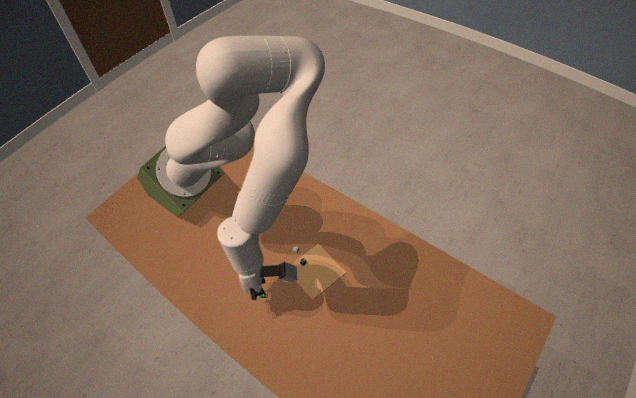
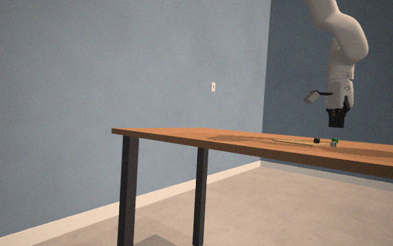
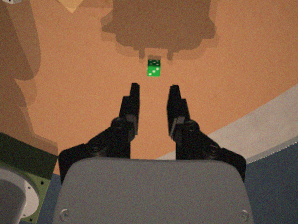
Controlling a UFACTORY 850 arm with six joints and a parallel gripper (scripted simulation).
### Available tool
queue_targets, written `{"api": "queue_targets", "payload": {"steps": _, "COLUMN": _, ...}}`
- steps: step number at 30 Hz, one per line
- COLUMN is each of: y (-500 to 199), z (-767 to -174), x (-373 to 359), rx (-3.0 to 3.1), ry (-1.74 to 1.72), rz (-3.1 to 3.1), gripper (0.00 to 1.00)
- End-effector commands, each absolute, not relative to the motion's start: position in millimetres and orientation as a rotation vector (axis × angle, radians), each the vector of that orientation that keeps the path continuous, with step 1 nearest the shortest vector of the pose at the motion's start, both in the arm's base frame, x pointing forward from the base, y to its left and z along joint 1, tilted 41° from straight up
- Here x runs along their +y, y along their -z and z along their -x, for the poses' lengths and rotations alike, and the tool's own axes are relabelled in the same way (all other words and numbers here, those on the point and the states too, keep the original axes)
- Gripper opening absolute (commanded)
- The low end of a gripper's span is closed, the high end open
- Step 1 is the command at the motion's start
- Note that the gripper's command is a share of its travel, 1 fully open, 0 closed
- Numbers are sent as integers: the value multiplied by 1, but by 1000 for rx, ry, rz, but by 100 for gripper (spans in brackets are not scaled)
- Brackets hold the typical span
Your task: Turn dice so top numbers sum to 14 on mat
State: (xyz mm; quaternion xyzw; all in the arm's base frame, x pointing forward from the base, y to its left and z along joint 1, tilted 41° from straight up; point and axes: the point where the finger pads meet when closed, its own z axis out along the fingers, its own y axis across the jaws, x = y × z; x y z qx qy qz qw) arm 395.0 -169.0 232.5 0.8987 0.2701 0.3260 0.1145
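The green die (image 1: 263, 295) (image 2: 335, 140) (image 3: 154, 71) lies on the table off the mat; its brightest face in the wrist view, seemingly the top, shows three pips. My gripper (image 1: 255, 294) (image 2: 336, 127) (image 3: 154, 95) is above the table near that die, partly open with nothing between its fingers. The black die (image 1: 303, 262) (image 2: 316, 141) is on the yellowish mat (image 1: 327, 278) (image 2: 296, 142) near its edge. The white die (image 1: 295, 249) (image 2: 333, 144) lies off the mat, close to that edge. The numbers on the black and white dice are too small to read.
The brown table (image 1: 350, 350) (image 2: 173, 136) carries the arm's green base (image 1: 170, 200) (image 3: 30, 150) at one end. The arm's shadow falls across part of the mat. The wrist camera (image 1: 289, 272) (image 2: 311, 97) sticks out from the arm toward the mat's side.
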Motion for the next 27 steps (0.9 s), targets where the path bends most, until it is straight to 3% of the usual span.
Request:
{"api": "queue_targets", "payload": {"steps": 1, "y": -229, "z": -399, "x": -169, "rx": 791, "ry": -957, "rz": -2633, "gripper": 31}}
{"api": "queue_targets", "payload": {"steps": 27, "y": -206, "z": -418, "x": -170, "rx": 791, "ry": -957, "rz": -2633, "gripper": 31}}
